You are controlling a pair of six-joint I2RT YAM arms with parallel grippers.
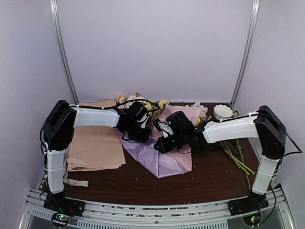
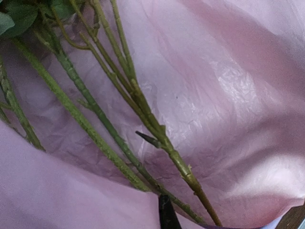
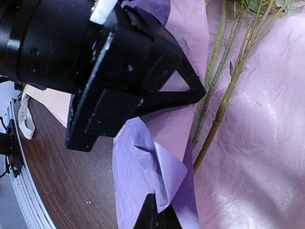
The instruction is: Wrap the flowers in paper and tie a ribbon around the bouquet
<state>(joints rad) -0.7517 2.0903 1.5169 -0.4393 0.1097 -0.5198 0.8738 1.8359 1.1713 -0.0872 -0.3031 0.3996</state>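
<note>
White-walled booth, dark wooden bench point(image 1: 143, 183). From above, the paper point(image 1: 164, 160) lies crumpled mid-bench with the flowers point(image 1: 143, 101) toward the back edge. The left gripper point(image 1: 143, 133) and right gripper point(image 1: 159, 143) meet over the paper. Tan sheets point(image 1: 95, 145) lie at the left edge.

Left wrist view: clenched jaws beside green stems on pink paper.

Right wrist view: jaws clenched on a lilac paper fold.

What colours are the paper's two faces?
The paper is lilac-purple one side, pale pink the other; right wrist view.
</note>
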